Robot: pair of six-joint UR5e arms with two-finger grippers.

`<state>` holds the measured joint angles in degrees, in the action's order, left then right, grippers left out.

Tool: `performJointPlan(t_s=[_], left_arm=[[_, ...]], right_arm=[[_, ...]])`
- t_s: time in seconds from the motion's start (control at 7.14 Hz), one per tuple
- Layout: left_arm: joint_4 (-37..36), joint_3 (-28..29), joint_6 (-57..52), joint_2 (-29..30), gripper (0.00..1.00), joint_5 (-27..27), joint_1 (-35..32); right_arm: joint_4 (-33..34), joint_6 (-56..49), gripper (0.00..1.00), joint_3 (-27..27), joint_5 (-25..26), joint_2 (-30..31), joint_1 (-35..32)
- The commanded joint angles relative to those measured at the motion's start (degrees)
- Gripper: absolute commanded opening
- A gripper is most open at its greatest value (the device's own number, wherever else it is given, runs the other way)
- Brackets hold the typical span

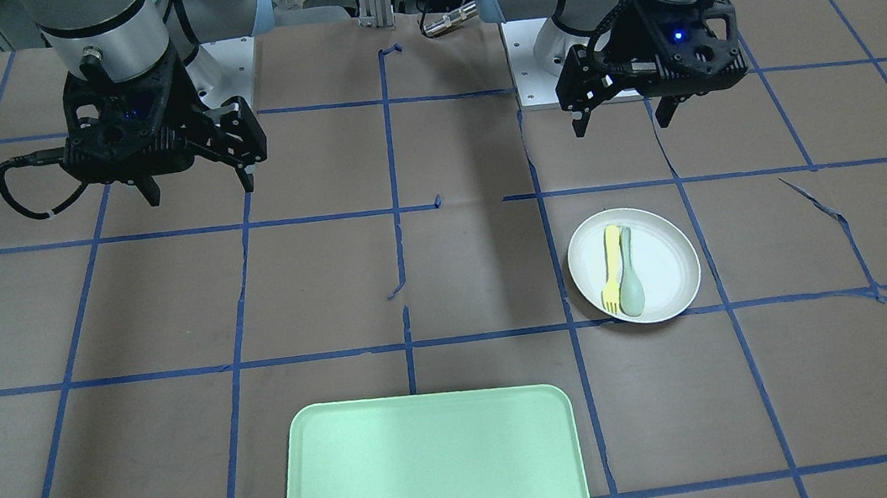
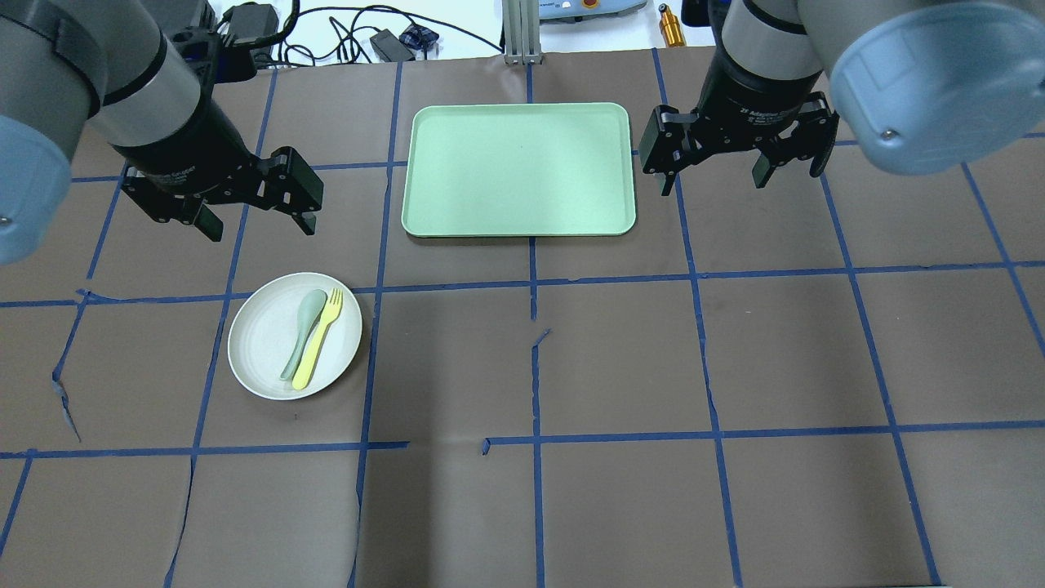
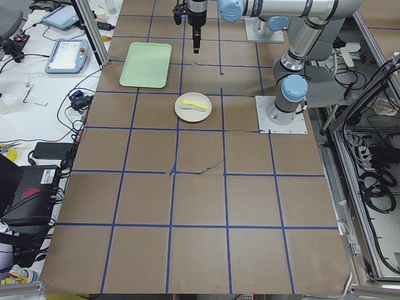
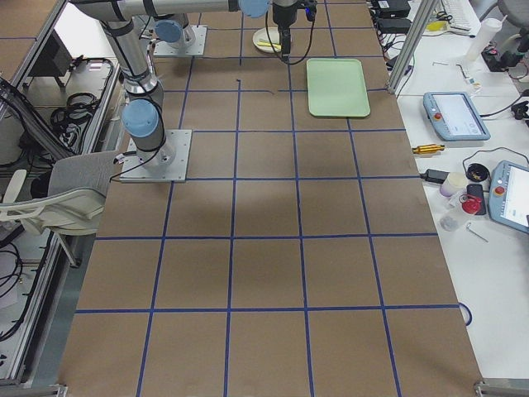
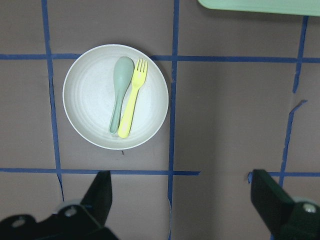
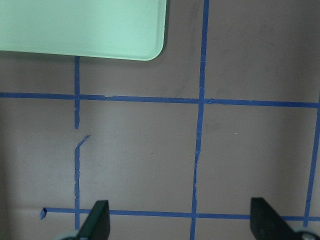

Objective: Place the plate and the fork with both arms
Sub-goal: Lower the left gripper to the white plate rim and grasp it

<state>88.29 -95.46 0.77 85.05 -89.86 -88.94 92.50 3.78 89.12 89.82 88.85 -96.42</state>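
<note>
I am reading the overhead view first. The counter (image 2: 620, 359) is showing a brown covering marked with a grid of blue tape lines (image 2: 702, 327). The left arm (image 2: 139, 90) and the right arm (image 2: 767, 57) are both reaching in over its far half. The mint-green tray (image 2: 520, 167) is lying flat between them at the far centre, with nothing on it.

The left end effector (image 2: 257, 224) is hanging above the counter with its fingers spread wide and gripping nothing. The right end effector (image 2: 716, 184) is hanging just beside the tray's right edge, likewise spread wide and gripping nothing.

The plate (image 2: 261, 343) is sitting on the robot's left half of the counter, well apart from the tray and near the left end effector, which is not touching it. In the left wrist view the plate is lying ahead of the fingertips.

The grey-green spoon (image 2: 304, 331) and the fork (image 2: 320, 339) are lying side by side on the plate. The fork is on the side nearer the counter's centre, with its tines pointing away from the robot.
</note>
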Motion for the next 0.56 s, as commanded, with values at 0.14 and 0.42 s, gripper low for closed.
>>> performJointPlan(t_s=[0.14,0.42], left_arm=[[-6.3,-7.1,-13.9,2.4,0.98,-0.3,6.9],[-27.1,-22.8,-27.7,3.8,0.96,0.1,18.1]], right_arm=[[0.5,0.0,1.0,0.3,-0.1,-0.2,0.0],[0.4,0.0,1.0,0.5,-0.1,-0.2,0.0]])
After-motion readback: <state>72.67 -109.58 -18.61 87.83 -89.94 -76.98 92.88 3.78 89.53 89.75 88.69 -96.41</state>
